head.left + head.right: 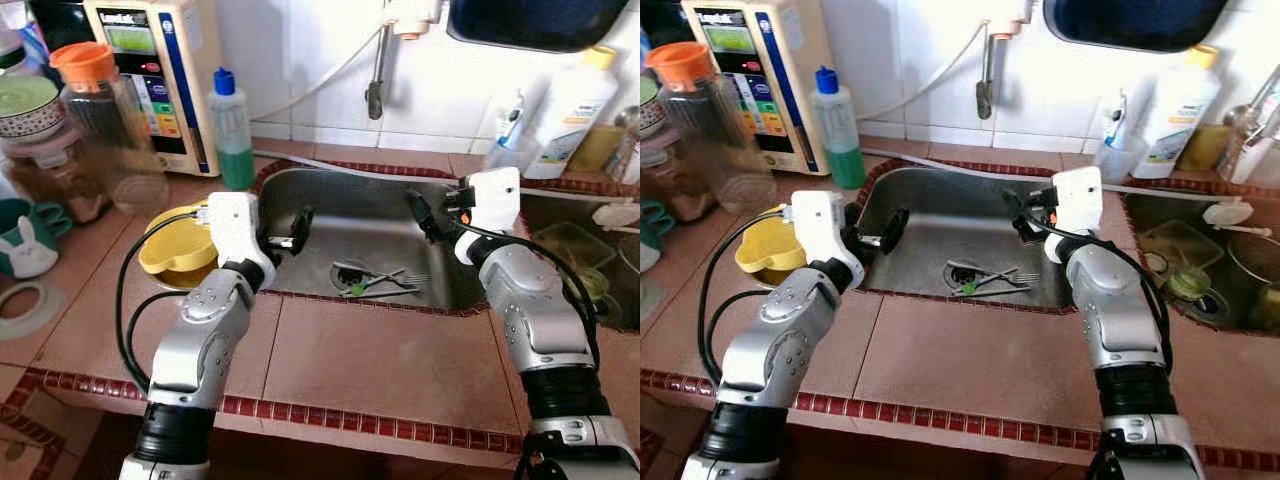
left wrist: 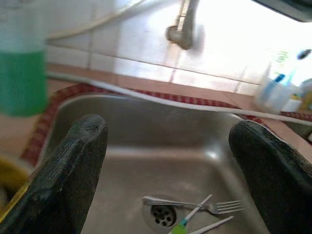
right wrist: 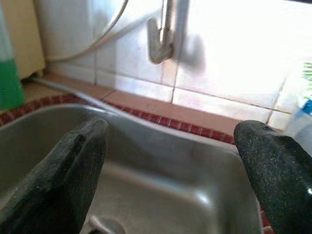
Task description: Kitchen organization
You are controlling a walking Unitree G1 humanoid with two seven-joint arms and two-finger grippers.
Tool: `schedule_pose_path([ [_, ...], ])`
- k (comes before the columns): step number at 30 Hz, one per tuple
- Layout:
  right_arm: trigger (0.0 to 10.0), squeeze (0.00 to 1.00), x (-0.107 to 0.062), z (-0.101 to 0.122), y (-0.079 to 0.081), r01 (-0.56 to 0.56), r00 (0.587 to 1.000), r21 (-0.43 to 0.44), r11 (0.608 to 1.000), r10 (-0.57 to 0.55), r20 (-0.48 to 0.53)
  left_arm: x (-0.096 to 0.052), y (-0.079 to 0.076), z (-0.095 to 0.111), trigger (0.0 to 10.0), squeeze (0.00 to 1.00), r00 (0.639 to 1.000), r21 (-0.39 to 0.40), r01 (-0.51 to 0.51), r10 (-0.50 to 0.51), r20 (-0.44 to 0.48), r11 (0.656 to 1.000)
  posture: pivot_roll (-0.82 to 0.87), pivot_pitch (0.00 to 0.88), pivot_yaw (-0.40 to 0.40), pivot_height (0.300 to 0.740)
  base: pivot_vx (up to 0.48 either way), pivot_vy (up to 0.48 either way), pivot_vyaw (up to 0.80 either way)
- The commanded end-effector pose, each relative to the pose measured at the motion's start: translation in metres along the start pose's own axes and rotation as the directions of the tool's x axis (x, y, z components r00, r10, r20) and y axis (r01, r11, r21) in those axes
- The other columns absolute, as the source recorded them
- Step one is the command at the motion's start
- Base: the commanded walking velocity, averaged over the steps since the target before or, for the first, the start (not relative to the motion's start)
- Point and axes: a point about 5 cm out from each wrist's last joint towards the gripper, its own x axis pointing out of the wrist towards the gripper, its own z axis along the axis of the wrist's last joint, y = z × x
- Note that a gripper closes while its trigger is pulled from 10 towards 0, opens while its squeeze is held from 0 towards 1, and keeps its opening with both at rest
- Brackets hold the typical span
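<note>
Silver fork by the steel sink's drain wants a low, centred reach from either empty, spread gripper, left or right.

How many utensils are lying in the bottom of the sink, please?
3: a metal fork across the drain, a green-handled utensil crossing it, and a white-handled one just beside them; others could be hidden beneath.

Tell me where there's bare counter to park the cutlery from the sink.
Bare tile counter lies in front of the sink, between both arms. Left of the sink is crowded: yellow lid, jars, soap bottle. Fork lies by the drain.
</note>
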Motion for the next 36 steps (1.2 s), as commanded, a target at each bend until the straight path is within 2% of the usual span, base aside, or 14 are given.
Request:
schedule_pose_path([
  [1, 10.0, 0.00, -0.003, 0.003, -0.004, 0.032, 0.999, 0.015, 0.999, -0.032, 0.011, 0.003, -0.002, 0.000, 10.0, 0.00, 1.000, 0.015, 0.023, -0.023, -0.020, 1.000, 0.01, 0.000, 0.093, 0.740, 0.000, 0.000, -0.79],
  [5, 10.0, 0.00, -0.004, 0.003, -0.004, 0.041, 0.999, 0.022, 0.999, -0.041, 0.015, 0.005, -0.002, -0.001, 10.0, 0.00, 0.999, 0.017, 0.031, -0.031, -0.028, 0.999, 0.01, 0.000, 0.097, 0.740, 0.000, 0.000, -0.79],
  [13, 10.0, 0.00, -0.001, 0.006, 0.001, 0.015, 1.000, 0.008, 1.000, -0.015, 0.020, 0.006, -0.004, -0.003, 10.0, 0.00, 1.000, 0.013, 0.019, -0.019, -0.017, 1.000, 0.01, 0.000, 0.072, 0.740, 0.000, 0.000, 0.00],
  [20, 10.0, 0.00, 0.004, 0.009, 0.008, -0.035, 0.999, -0.002, 0.999, 0.035, 0.009, 0.005, -0.004, -0.008, 10.0, 0.00, 0.999, 0.018, -0.031, 0.032, -0.007, 0.999, 0.01, 0.000, 0.019, 0.740, 0.000, 0.000, 0.00],
  [24, 10.0, 0.00, 0.008, 0.013, 0.011, -0.059, 0.998, -0.009, 0.998, 0.059, 0.011, 0.007, -0.006, -0.008, 10.0, 0.00, 0.999, -0.025, -0.040, 0.040, 0.003, 0.999, 0.01, 0.000, -0.007, 0.740, 0.000, -0.265, 0.00],
  [36, 10.0, 0.00, 0.008, 0.014, 0.012, -0.069, 0.998, 0.000, 0.998, 0.069, 0.010, 0.004, -0.005, -0.011, 10.0, 0.00, 0.999, -0.022, -0.053, 0.053, -0.004, 0.998, 0.01, 0.000, -0.007, 0.740, 0.000, -0.264, 0.00],
])
